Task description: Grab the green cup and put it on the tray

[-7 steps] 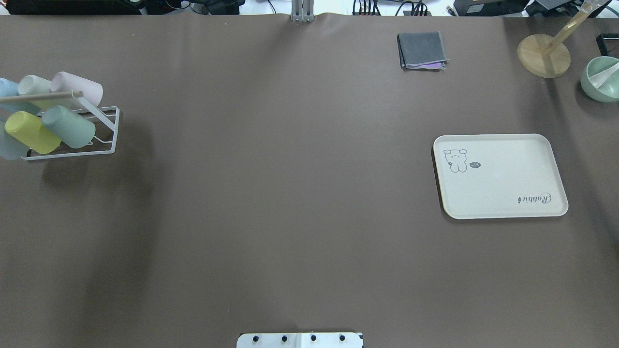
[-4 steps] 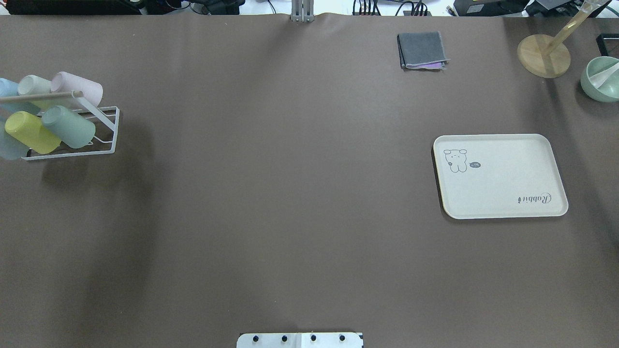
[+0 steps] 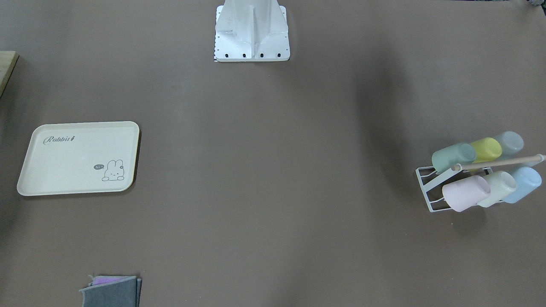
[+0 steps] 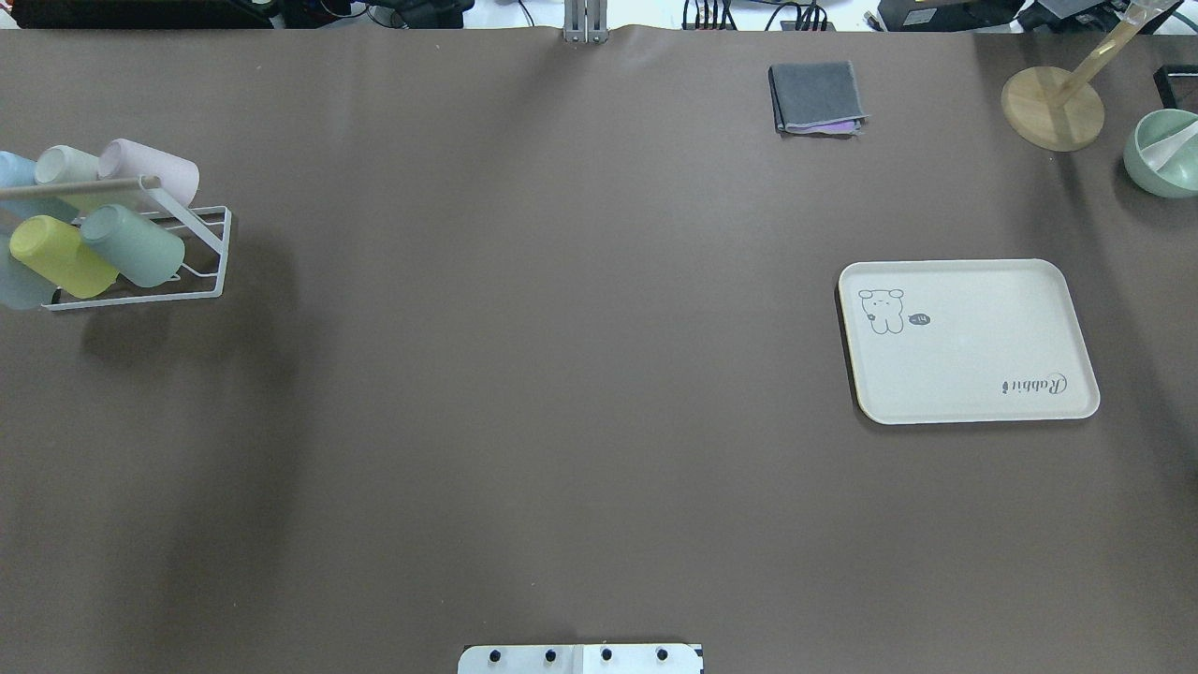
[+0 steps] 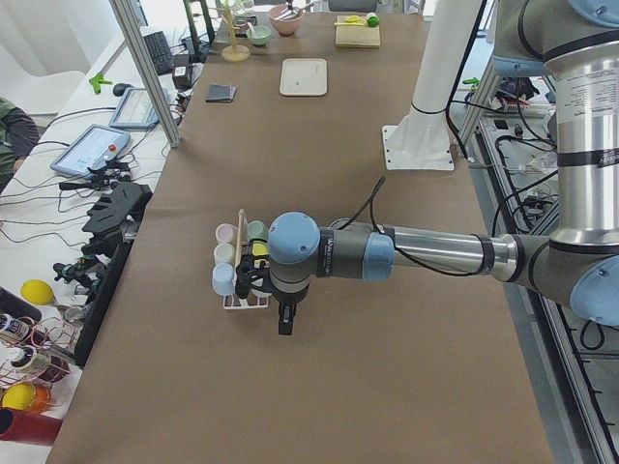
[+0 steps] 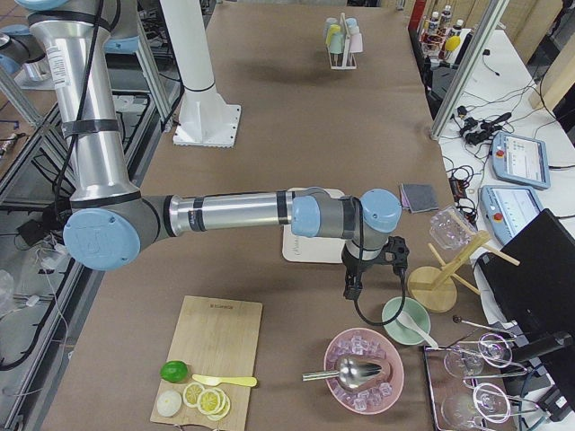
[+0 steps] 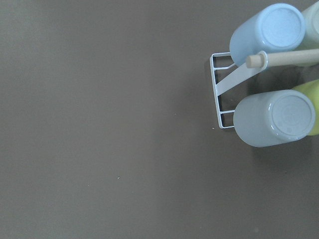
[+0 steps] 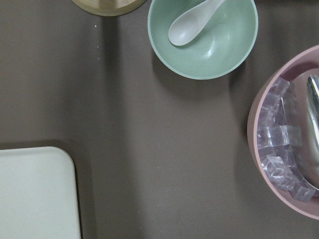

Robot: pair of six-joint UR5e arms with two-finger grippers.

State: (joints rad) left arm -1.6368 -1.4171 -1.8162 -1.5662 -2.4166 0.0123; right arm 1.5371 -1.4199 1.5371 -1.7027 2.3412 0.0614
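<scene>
The green cup [image 4: 131,245] lies on its side on a white wire rack [image 4: 208,251] at the table's left, among yellow, pink, cream and light blue cups. It also shows in the front view [image 3: 453,157]. The cream tray [image 4: 969,342] lies bare at the right, and its corner shows in the right wrist view [image 8: 35,194]. My left gripper [image 5: 283,324] hangs just off the rack's end, seen only in the left side view. My right gripper [image 6: 351,285] hangs between the tray and a green bowl, seen only in the right side view. I cannot tell whether either is open or shut.
A folded grey cloth [image 4: 814,96], a wooden stand [image 4: 1053,108] and a green bowl with a spoon [image 8: 203,37] are at the far right. A pink bowl of ice [image 8: 289,134] sits beside it. The robot base [image 3: 251,32] stands at the table's edge.
</scene>
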